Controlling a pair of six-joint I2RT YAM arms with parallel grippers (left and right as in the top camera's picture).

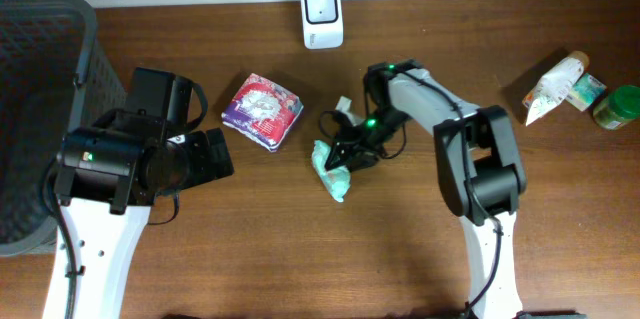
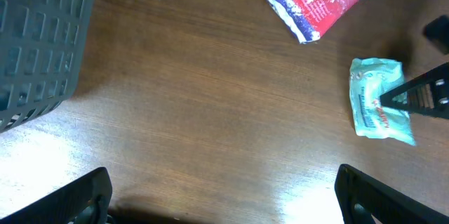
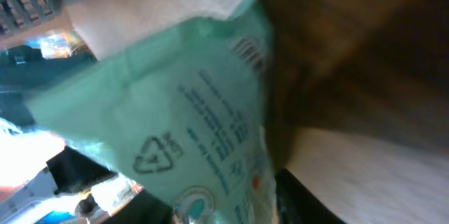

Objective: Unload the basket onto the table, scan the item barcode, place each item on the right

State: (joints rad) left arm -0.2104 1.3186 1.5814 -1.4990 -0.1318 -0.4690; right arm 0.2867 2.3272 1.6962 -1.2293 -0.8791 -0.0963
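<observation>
overhead and wrist views of a two-arm scanning setup. the mint-green packet (image 1: 330, 171) is held tilted over the middle of the brown table (image 1: 300, 249), nearer the camera's lower edge than the white scanner (image 1: 322, 16), which stands at the table's far edge. the right claw (image 1: 347, 151) holds the packet's edge with its dark fingertips (image 2: 421, 92) touching the wrapper. in the right-wrist view the packet fills the frame, showing a recycling triangle and part of a barcode (image 3: 249, 52). the left claw (image 1: 215, 154) hangs over bare wood with its jaws spread wide, just beside a purple-and-red packet (image 1: 262, 109). a dark basket (image 1: 40, 79) stands at the left; a white pouch (image 1: 555, 87) and a green jar (image 1: 618, 107) lie at the far right.
</observation>
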